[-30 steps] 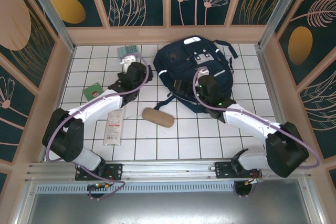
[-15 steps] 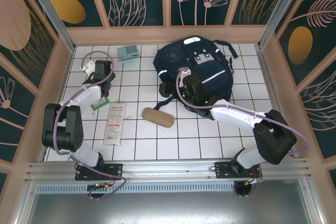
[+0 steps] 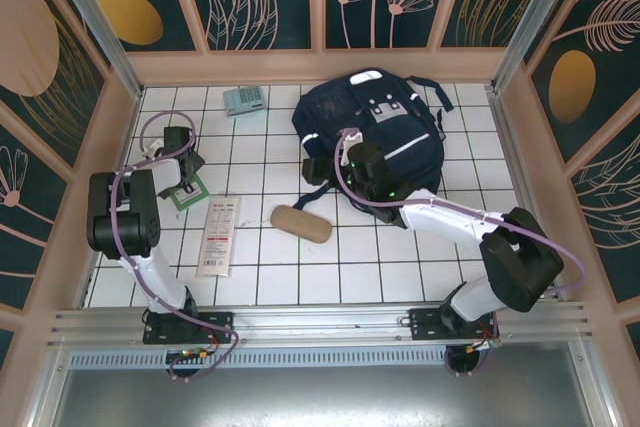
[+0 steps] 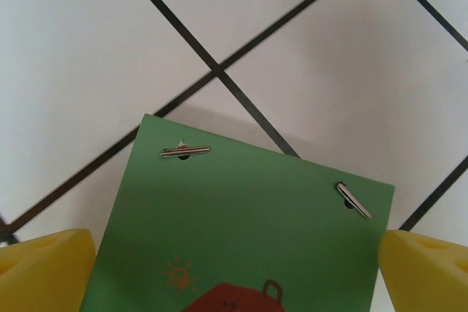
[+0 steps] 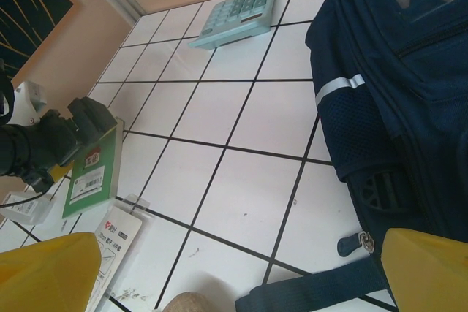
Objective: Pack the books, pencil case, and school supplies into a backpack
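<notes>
The left arm has swung away from the backpack (image 3: 375, 117) to the left edge of the table (image 3: 300, 277). The left gripper (image 4: 234, 272) now hangs spread wide and empty over the small green book (image 4: 241, 210), one finger off each side of it and no grip made yet. The right gripper (image 5: 234, 279) has slid to the backpack's near-left side, also wide open and holding nothing. To me that looks like the green book is next to go in. The pencil case (image 3: 300, 224) and white packet (image 3: 218, 235) lie toward the near edge. The calculator (image 3: 243, 100) sits by the far edge.
</notes>
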Tool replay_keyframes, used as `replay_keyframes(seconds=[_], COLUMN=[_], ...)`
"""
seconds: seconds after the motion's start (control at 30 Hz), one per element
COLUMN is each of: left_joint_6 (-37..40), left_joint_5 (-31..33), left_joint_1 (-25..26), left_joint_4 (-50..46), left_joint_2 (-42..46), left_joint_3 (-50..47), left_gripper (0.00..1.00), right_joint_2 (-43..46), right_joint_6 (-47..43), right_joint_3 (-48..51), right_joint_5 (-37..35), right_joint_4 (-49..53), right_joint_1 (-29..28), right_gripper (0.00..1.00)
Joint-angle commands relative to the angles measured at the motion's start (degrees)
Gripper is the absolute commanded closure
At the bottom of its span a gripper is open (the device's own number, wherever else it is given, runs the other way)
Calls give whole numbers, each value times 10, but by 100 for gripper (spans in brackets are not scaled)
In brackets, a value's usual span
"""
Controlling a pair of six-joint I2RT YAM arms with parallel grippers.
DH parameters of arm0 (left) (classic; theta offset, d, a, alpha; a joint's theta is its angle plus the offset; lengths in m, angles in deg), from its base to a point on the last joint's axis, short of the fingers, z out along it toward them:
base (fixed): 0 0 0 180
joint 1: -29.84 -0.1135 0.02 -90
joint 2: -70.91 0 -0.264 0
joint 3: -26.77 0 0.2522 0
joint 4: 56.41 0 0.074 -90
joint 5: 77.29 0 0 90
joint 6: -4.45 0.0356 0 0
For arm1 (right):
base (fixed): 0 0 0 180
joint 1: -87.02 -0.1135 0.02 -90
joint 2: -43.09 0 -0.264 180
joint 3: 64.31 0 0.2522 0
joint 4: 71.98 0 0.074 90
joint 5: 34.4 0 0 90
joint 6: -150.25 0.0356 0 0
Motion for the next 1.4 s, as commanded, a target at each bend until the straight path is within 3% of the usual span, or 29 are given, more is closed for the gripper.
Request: replay_keyframes(seconds=[0.0,0.17,0.3,0.53,0.97,1.23,1.37], left_joint_6=[3,9,18,71,129,139,144], left_joint_5=[-49,-124,-141,-90,-73,-85,-120], left_joint_1=[1,2,15,66,111,139,142], left_joint_4=[23,29,36,1,2,-2,11], left_joint_2=[-16,-40,-39,-32,-20,-15,-2], left_joint_3=[9,16,13,39,30,24,16], left_gripper=[1,1,1,1,1,2,1], right_joint_2=[-5,-12,-16,-23,-25,-20,-15], right_joint_6=[-9,-5,-3,1,7,13,16], right_joint_3=[-5,-8,-9,-10,-6,4,9], right_joint_5=[4,11,19,23,27,31,33], right_joint_4=[-26,-26,-27,-29,-33,-41,-43], right_joint_1=[-4,-4,-4,-4,-3,-3,0], right_gripper=[1,1,1,1,1,1,1])
